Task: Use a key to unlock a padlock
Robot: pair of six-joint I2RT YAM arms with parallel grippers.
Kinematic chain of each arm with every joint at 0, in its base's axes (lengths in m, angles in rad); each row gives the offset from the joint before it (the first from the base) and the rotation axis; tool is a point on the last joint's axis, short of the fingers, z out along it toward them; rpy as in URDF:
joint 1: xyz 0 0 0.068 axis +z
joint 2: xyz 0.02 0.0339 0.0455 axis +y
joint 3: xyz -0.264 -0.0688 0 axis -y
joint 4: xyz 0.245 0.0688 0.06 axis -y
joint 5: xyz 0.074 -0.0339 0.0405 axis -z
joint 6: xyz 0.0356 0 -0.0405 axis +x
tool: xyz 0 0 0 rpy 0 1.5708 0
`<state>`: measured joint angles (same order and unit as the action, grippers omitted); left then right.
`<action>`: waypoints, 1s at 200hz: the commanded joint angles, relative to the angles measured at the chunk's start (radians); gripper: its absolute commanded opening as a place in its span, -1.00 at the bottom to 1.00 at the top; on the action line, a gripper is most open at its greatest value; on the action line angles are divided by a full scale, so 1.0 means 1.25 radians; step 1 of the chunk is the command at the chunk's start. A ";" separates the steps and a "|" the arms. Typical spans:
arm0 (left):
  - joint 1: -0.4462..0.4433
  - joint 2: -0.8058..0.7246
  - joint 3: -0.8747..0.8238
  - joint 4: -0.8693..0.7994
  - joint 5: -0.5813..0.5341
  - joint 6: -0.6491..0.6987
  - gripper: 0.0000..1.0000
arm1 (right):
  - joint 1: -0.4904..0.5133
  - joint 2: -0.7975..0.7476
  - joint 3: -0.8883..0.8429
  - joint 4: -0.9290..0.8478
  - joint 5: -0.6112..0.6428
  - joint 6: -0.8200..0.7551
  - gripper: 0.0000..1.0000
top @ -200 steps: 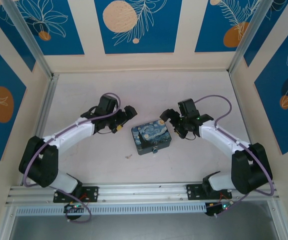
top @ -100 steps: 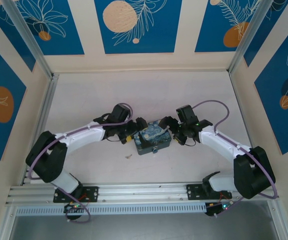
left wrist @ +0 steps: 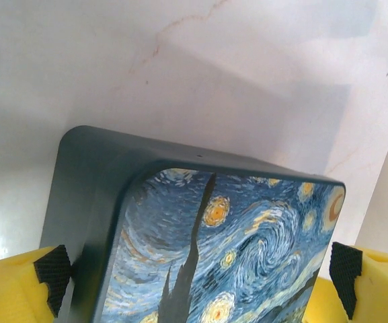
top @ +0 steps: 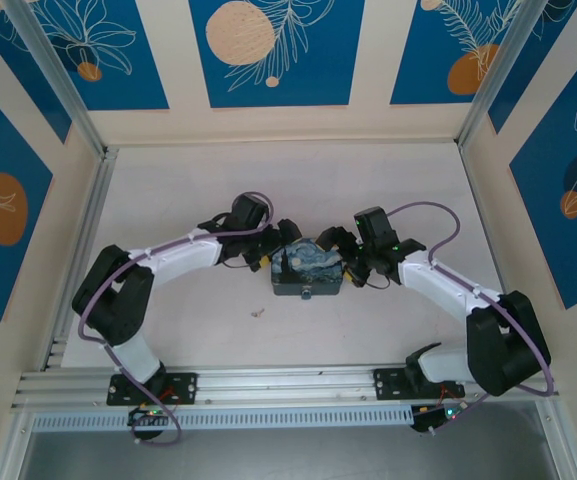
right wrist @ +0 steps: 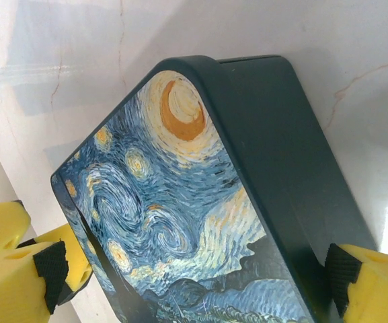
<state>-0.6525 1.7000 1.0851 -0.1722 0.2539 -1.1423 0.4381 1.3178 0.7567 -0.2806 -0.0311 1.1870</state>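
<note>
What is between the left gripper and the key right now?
Nothing visible. The key lies on bare table, toward the arm bases from the left gripper. The gripper's open fingers straddle the left end of the tin. Only open tabletop separates gripper and key.

White-black arms (top: 183,258), purple cables (top: 430,199), yellow fingers (left wrist: 5,291) (black pads (left wrist: 52,269))

Lab robot cell: aluminium frame (top: 288,383), blue leaf-print panels (top: 308,70), pale tabletop (top: 288,180)
</note>
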 commanded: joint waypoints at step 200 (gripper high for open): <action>0.030 0.041 0.023 0.049 -0.021 0.042 1.00 | -0.053 0.034 0.069 -0.009 0.031 0.026 0.99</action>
<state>-0.6281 1.7386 1.1130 -0.1379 0.2314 -1.1290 0.3805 1.4315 0.8310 -0.2413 -0.0475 1.2404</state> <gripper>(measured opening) 0.999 0.995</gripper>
